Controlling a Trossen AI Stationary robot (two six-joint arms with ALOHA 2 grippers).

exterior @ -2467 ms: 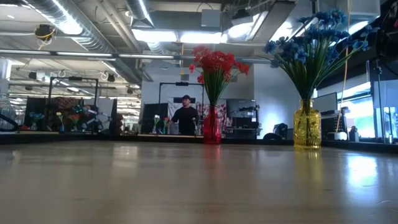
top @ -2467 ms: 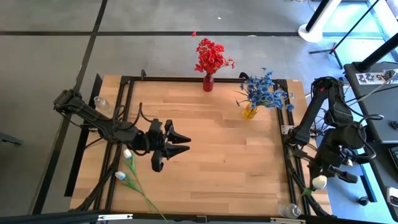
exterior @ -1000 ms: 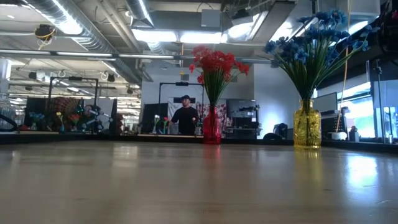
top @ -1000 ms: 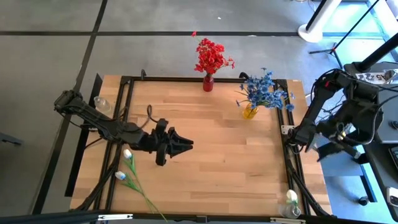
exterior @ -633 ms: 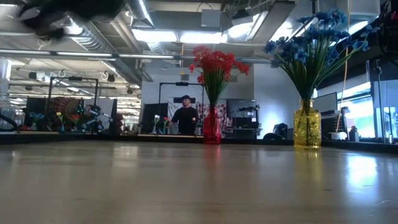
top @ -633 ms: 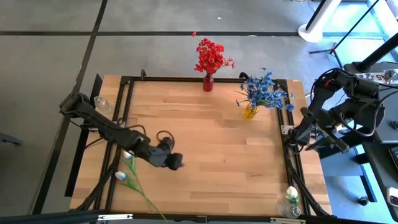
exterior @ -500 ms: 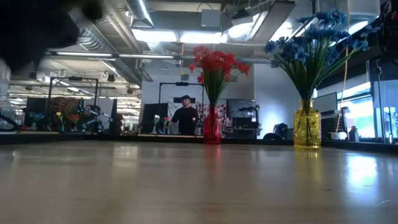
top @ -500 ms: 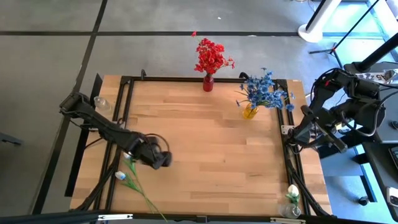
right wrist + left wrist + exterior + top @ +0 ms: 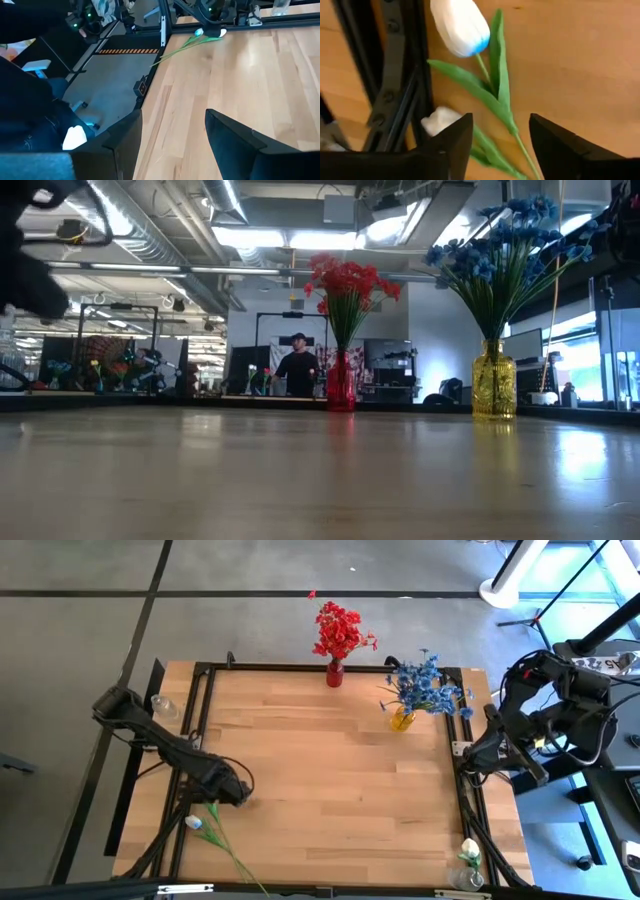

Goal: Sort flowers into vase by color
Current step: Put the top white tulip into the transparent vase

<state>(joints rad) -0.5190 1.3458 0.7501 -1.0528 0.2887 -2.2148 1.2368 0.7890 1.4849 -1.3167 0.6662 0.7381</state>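
Two white flowers (image 9: pixel 205 818) lie flat at the table's near left, blossoms by the black frame, green stems running toward the near edge. My left gripper (image 9: pixel 238 792) points down just over them. In the left wrist view it stands open (image 9: pixel 500 135), one finger on each side of a green stem (image 9: pixel 506 120), below a white blossom (image 9: pixel 459 25). A second white blossom (image 9: pixel 439 120) lies by the frame. Red flowers fill a red vase (image 9: pixel 335 672); blue flowers fill a yellow vase (image 9: pixel 402 718). My right gripper (image 9: pixel 172 130) waits open at the table's right edge (image 9: pixel 480 760).
A clear vase (image 9: pixel 466 876) with one white flower stands at the near right corner. A clear glass vessel (image 9: pixel 163 706) sits on the left edge. A black frame (image 9: pixel 200 675) runs around the table. A person (image 9: pixel 298 370) stands far behind the table.
My left gripper has gone from the table's middle toward the left edge and tipped from pointing level across the table to pointing down over the white flowers. The lying flowers have stayed where they were; the white flower at my right gripper has gone into the clear vase.
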